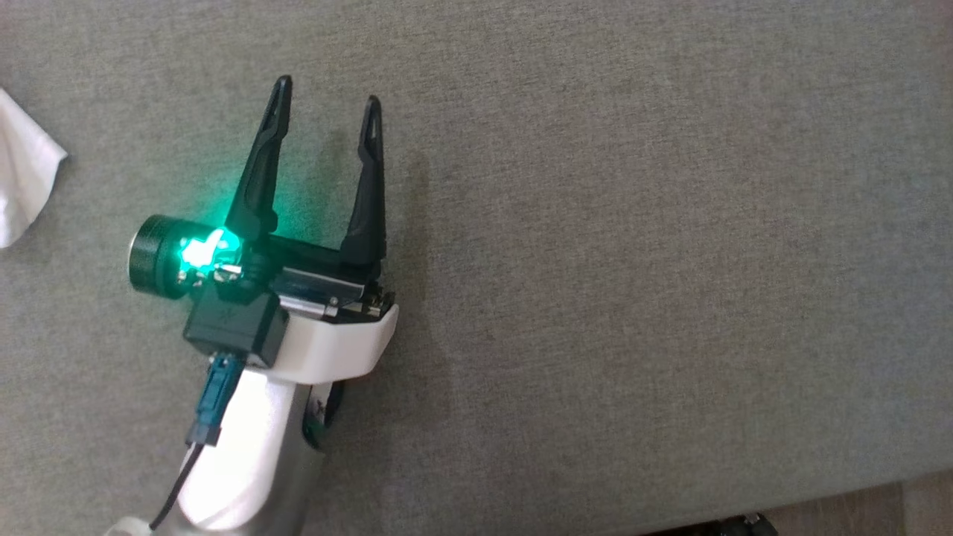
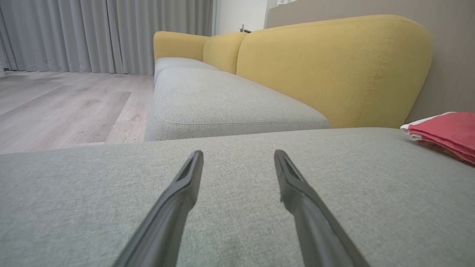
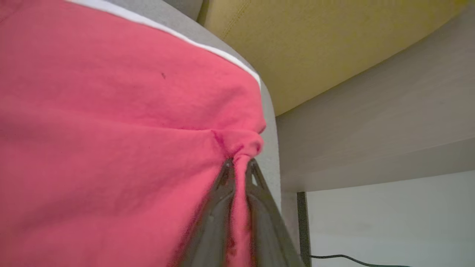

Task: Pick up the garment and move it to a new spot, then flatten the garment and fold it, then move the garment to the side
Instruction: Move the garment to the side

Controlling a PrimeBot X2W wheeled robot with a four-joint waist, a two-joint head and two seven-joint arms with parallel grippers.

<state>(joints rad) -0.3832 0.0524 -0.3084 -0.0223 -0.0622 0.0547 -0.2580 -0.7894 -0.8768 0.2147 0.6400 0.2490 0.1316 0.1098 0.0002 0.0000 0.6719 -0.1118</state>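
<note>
Right gripper [image 3: 239, 165] pinches a bunched edge of the soft red, white-trimmed cloth garment [image 3: 111, 129] directly ahead, starting to let it go; left gripper [image 1: 327, 89] hovers spread open over grey fabric cushion [image 1: 670, 223].

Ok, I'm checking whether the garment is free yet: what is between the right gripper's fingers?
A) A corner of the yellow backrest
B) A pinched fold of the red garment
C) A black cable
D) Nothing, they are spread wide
B: in the right wrist view the right gripper is starting to open on a bunched fold at the edge of the red garment.
</note>
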